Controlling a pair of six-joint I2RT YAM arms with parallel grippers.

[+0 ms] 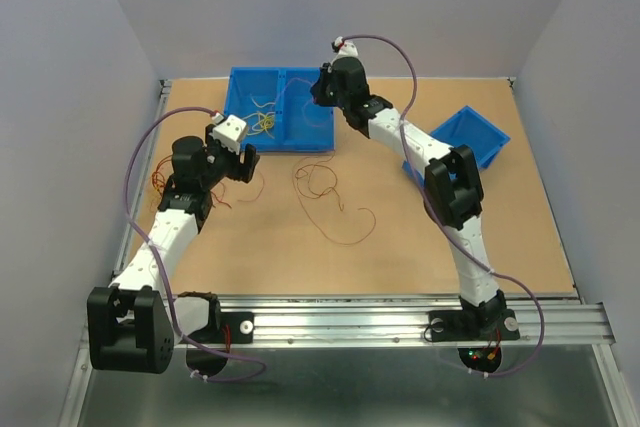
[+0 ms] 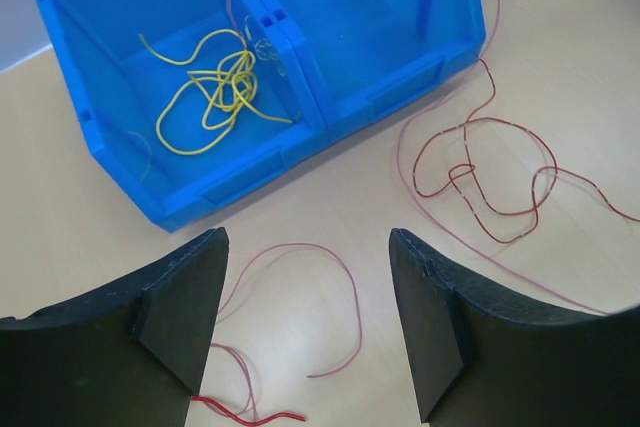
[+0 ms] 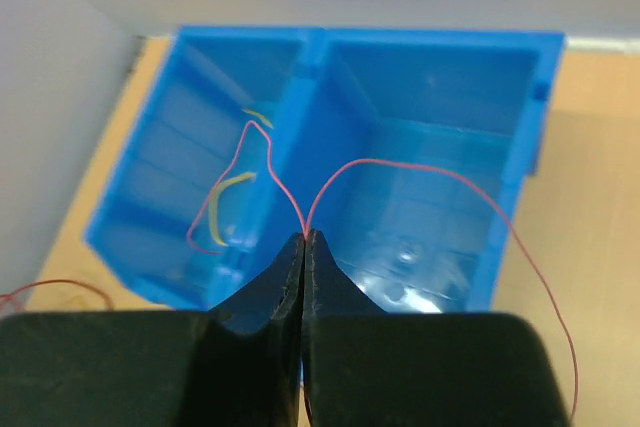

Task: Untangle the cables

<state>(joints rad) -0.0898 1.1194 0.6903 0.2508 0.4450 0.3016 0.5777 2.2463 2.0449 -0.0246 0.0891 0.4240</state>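
Left gripper (image 2: 308,292) gapes empty in front of the bin (image 2: 250,172); yellow cables (image 2: 215,87) inside, red cable (image 2: 470,171) beside it. Right gripper (image 3: 304,247) pinches a pink cable (image 3: 410,163) above the bin, so tugging may snag the yellow bunch.

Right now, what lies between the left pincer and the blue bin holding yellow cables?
Left wrist view: a pink cable loop on the table, arcing up from inside the open left pincer, short of the blue bin.

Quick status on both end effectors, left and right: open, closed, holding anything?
Left end effector: open, holding nothing.
Right end effector: closed on a thin pink cable.
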